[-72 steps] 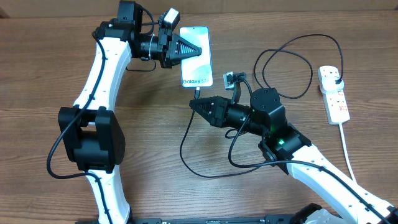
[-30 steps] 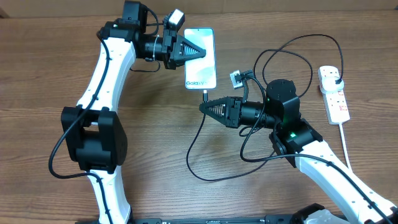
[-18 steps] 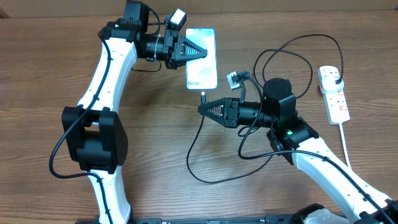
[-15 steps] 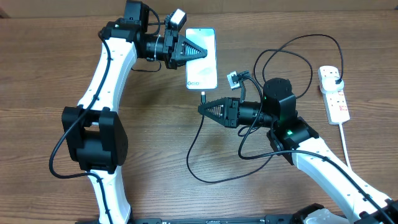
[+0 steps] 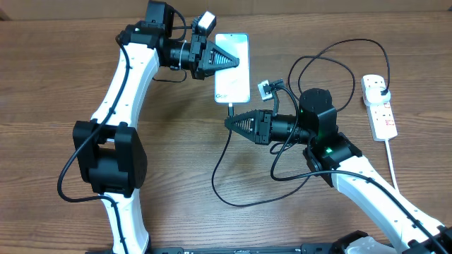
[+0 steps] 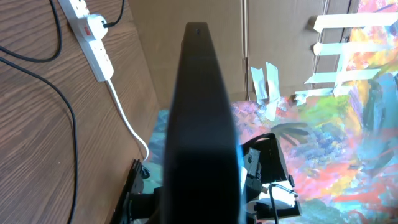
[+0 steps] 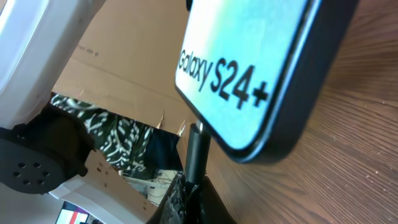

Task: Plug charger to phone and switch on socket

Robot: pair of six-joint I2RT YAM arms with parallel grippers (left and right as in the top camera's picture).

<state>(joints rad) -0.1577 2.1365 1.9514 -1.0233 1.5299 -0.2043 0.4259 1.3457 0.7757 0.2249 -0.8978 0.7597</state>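
My left gripper (image 5: 235, 62) is shut on the phone (image 5: 235, 83) and holds it by its side at the back middle. In the left wrist view the phone's black edge (image 6: 202, 118) fills the centre. My right gripper (image 5: 228, 123) is shut on the charger's connector tip (image 7: 198, 146), which touches the phone's bottom edge below the "Galaxy S24+" text (image 7: 224, 74). I cannot tell whether it is fully seated. The black cable (image 5: 220, 180) loops down and round to the white plug (image 5: 382, 89) in the white socket strip (image 5: 380, 113) at the right.
The socket strip also shows in the left wrist view (image 6: 87, 25), with its white cord (image 6: 127, 121) running along the table edge. Loose cable loops (image 5: 332, 70) lie between my right arm and the strip.
My left gripper has carried the phone a little to the right. My right gripper came right with the connector earlier and has held still for the last half second.
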